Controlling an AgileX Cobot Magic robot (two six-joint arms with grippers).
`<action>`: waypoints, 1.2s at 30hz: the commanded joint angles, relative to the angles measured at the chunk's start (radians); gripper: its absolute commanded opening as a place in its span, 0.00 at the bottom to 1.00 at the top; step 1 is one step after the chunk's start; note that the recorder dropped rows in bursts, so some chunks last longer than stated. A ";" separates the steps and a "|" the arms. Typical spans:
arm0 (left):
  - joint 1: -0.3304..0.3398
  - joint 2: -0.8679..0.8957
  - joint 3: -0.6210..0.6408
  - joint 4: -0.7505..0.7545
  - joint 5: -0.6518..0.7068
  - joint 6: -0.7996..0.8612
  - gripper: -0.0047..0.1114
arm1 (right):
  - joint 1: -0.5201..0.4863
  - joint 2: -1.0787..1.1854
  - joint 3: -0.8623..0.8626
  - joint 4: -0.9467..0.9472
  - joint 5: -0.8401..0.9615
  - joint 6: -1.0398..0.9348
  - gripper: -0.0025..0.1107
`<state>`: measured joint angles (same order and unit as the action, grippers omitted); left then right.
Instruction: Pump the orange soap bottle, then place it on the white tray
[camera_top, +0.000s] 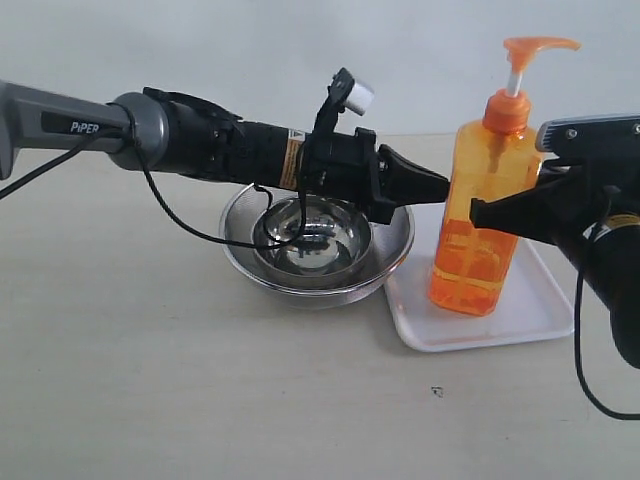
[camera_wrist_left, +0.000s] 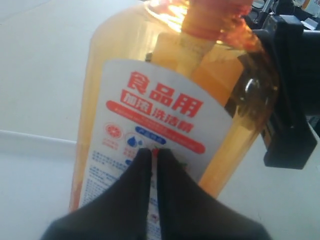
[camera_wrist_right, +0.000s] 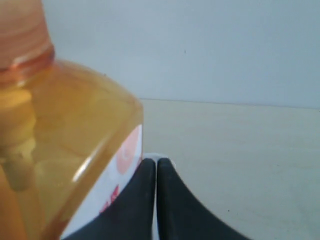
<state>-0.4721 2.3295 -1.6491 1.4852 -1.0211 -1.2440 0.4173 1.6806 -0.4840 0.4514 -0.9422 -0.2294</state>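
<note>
The orange soap bottle (camera_top: 482, 215) leans to the right over the white tray (camera_top: 520, 325), its pump head (camera_top: 535, 47) raised. My left gripper (camera_top: 443, 187) is shut, its tip pressed against the bottle's left side at mid height. My right gripper (camera_top: 477, 212) is shut too, its tip against the bottle's right side. In the left wrist view the shut fingers (camera_wrist_left: 152, 152) point at the bottle's white label (camera_wrist_left: 150, 130). In the right wrist view the shut gripper (camera_wrist_right: 156, 162) sits beside the bottle's corner (camera_wrist_right: 75, 160). The bottle is squeezed between the two tips, not held inside either gripper.
A round steel strainer bowl (camera_top: 318, 245) sits left of the tray, under my left arm. A black cable (camera_top: 190, 225) hangs from that arm into the bowl. The beige tabletop (camera_top: 200, 400) spreads in front.
</note>
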 joint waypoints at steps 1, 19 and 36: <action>-0.049 -0.025 -0.010 -0.003 -0.029 -0.013 0.08 | -0.001 -0.002 -0.046 -0.072 0.013 -0.023 0.02; -0.051 -0.036 -0.093 0.071 -0.037 -0.084 0.08 | -0.001 -0.002 -0.087 -0.091 0.046 -0.035 0.02; -0.029 -0.120 0.031 0.069 0.033 -0.050 0.08 | -0.001 -0.074 -0.015 0.092 0.077 -0.094 0.02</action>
<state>-0.5006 2.2396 -1.6529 1.5986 -0.9803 -1.3211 0.4107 1.6503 -0.5348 0.5582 -0.8410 -0.3198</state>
